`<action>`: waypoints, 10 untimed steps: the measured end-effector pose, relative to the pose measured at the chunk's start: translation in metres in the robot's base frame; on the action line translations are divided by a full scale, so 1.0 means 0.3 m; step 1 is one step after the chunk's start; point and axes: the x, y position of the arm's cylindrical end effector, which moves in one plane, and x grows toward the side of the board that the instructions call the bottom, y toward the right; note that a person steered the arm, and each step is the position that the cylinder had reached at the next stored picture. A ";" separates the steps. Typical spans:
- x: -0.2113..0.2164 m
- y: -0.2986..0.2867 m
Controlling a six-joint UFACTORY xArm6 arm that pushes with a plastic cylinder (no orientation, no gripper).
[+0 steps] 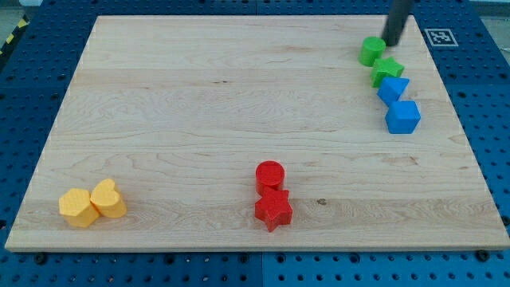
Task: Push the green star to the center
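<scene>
wooden board (199, 119) holds small bright green star (387, 71) lying flat.

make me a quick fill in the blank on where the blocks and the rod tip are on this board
1. My tip sits near the view's top ____ corner of the board.
2. The green star touches a ____ block just below it.
3. The red star lies directly below a red ____.
4. The two ____ blocks sit at the view's bottom left.

Missing words: right; blue; cylinder; yellow
</scene>
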 end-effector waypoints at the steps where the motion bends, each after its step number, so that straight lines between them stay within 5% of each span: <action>1: 0.031 0.003; 6: 0.219 -0.038; 10: 0.254 -0.384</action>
